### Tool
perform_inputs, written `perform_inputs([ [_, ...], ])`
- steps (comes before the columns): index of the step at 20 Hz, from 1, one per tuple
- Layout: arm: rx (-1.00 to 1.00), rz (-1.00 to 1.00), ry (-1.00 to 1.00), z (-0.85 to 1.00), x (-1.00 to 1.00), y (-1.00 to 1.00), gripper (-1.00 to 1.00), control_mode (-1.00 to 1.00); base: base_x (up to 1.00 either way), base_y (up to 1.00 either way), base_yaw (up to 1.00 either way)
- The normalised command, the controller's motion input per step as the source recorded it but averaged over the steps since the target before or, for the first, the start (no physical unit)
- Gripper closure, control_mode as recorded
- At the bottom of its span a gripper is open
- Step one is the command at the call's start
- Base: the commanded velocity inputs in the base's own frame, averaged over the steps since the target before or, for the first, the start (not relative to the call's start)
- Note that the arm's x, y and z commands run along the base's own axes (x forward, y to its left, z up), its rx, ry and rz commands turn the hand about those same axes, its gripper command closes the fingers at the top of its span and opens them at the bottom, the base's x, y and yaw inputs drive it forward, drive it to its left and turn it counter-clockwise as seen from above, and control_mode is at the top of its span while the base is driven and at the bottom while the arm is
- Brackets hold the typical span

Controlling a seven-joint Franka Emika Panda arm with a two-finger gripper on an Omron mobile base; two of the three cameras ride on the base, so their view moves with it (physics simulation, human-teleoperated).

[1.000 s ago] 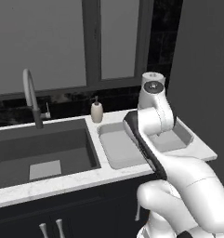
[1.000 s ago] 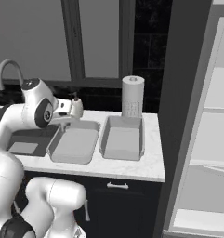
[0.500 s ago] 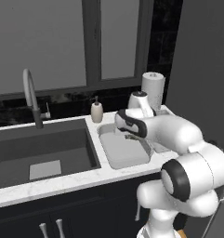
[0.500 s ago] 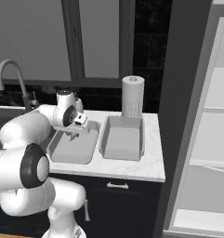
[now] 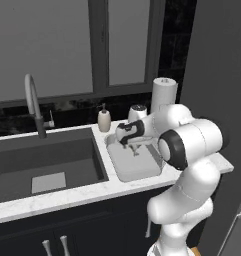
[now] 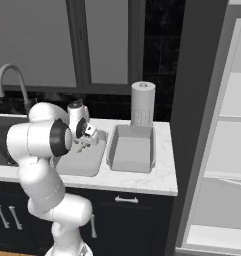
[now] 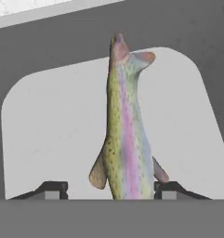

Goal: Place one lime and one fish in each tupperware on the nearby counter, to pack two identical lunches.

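Rainbow-sided fish hangs pinched between your jaws, closed on its body, over the tub nearest the sink. Next: lower, then release.

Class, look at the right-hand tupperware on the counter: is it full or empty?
Empty. In the right base view, the right tupperware shows only its bare grey floor; no lime or fish lies in it.

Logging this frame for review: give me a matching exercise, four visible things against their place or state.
Things:
1. fish
2. paper towel roll
3. soap dispenser
4. right-hand tupperware

Places or states:
A. empty
B. between sink and left tupperware, by the back wall
C. between the end effector fingers, over a tupperware
D. upright behind the right tupperware

Pairs: 1-C, 2-D, 3-B, 4-A
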Motion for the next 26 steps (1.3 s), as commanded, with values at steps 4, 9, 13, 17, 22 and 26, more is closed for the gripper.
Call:
perform_inputs([
  [4, 0.04, -0.06, 0.00, 0.42, -0.41, -0.06, -1.00, -1.00, 0.00, 0.00, 0.00],
  [9, 0.02, -0.06, 0.01, 0.99, -0.94, -0.18, -1.00, -1.00, 0.00, 0.00, 0.00],
  [13, 0.00, -0.03, 0.00, 0.89, -1.00, -0.30, -1.00, -1.00, 0.00, 0.00, 0.00],
  [17, -0.01, -0.01, 0.00, 0.46, -1.00, -0.25, -1.00, -1.00, 0.00, 0.00, 0.00],
  [22, 0.00, 0.00, 0.00, 0.05, -0.20, -0.12, -1.00, 1.00, -0.80, -0.73, 0.00],
  [26, 0.00, 0.00, 0.00, 0.00, 0.00, 0.00, -1.00, 1.00, -1.00, -1.00, 0.00],
])
